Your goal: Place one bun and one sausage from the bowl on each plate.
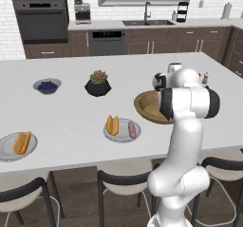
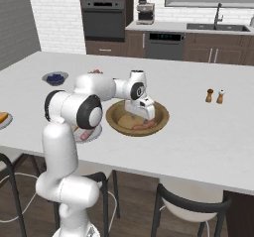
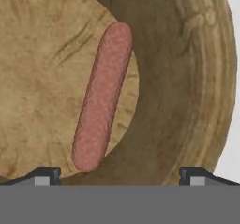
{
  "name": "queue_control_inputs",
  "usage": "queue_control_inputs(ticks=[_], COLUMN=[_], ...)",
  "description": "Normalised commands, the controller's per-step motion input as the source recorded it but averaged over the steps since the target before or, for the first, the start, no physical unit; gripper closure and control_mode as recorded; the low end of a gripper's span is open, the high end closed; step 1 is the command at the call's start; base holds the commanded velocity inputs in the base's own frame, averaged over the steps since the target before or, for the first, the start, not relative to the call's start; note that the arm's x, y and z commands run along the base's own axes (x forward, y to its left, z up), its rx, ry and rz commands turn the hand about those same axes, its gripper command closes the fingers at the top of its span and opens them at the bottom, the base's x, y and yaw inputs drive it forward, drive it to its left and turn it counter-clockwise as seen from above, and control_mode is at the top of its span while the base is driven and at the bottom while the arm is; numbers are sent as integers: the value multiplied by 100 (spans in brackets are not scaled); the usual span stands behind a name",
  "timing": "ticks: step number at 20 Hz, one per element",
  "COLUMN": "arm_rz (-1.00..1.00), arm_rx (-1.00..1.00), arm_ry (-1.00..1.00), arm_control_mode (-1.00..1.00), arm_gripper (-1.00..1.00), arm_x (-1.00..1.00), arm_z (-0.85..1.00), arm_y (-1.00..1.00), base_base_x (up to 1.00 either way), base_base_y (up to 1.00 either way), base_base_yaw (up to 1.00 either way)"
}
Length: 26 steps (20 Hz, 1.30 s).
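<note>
The two-finger hand (image 2: 142, 116) is being held low over the wide golden-brown wooden bowl (image 2: 161, 118), its fingers spread wide with nothing between them. One smooth pinkish-red sausage (image 3: 102, 96) is lying on the bowl's floor (slanted in the hand view, just ahead of the fingertips (image 3: 44, 175)). On the white worktop (image 1: 66, 121), a pale-grey round plate (image 1: 122, 135) is carrying an orange-yellow split bun (image 1: 112, 125) and another sausage (image 1: 132, 129) side by side. A second plate (image 1: 5, 149), well apart, is carrying a bun (image 1: 22, 142).
</note>
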Motion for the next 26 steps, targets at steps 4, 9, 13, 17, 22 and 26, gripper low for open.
queue_control_inputs(ticks=[4,9,13,17,22,26], arm_rz=[0,0,0,0,0,0], arm_rx=[0,0,0,0,0,0], arm_ry=[8,4,1,0,0,0], arm_control_mode=[-100,-100,-100,-100,-100,-100], arm_gripper=[-100,-100,-100,-100,100,100], arm_x=[29,27,25,3,0,0], arm_z=[-47,-25,-38,-38,-40,-17], arm_y=[-12,-15,-11,-2,0,0], base_base_x=[0,0,0,0,0,0], base_base_y=[0,0,0,0,0,0], base_base_yaw=[0,0,0,0,0,0])
